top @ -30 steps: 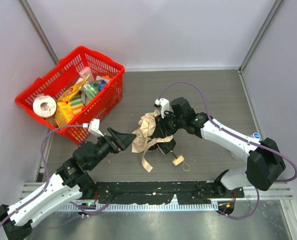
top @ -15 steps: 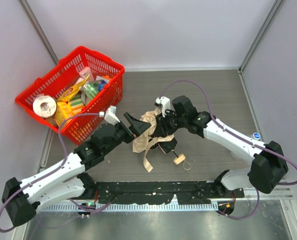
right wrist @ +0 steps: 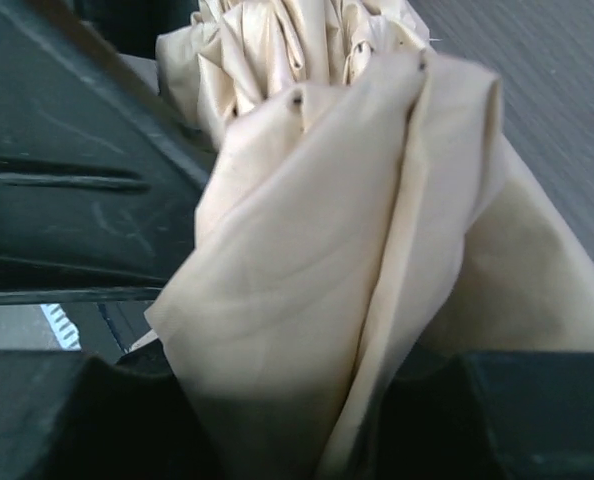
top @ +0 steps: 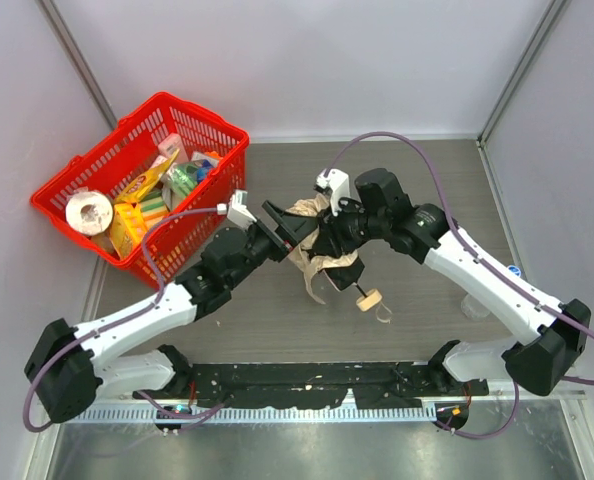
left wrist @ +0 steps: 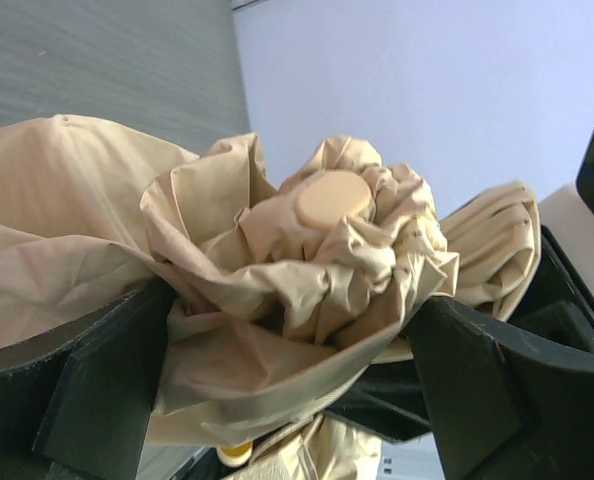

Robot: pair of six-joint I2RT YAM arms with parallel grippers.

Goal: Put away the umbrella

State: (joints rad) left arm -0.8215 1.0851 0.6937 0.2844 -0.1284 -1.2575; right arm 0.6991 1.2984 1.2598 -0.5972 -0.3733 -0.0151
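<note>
Left jaws gape around umbrella (left wrist: 327,260) (right jaws clamp it).

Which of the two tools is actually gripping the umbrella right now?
The right tool, closed on the umbrella at its bundled fabric; the left tool stands wide open around its top.

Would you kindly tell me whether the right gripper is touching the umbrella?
Touching. The right wrist view shows the umbrella squeezed between the two dark fingers of the right gripper, its fabric against both.
</note>
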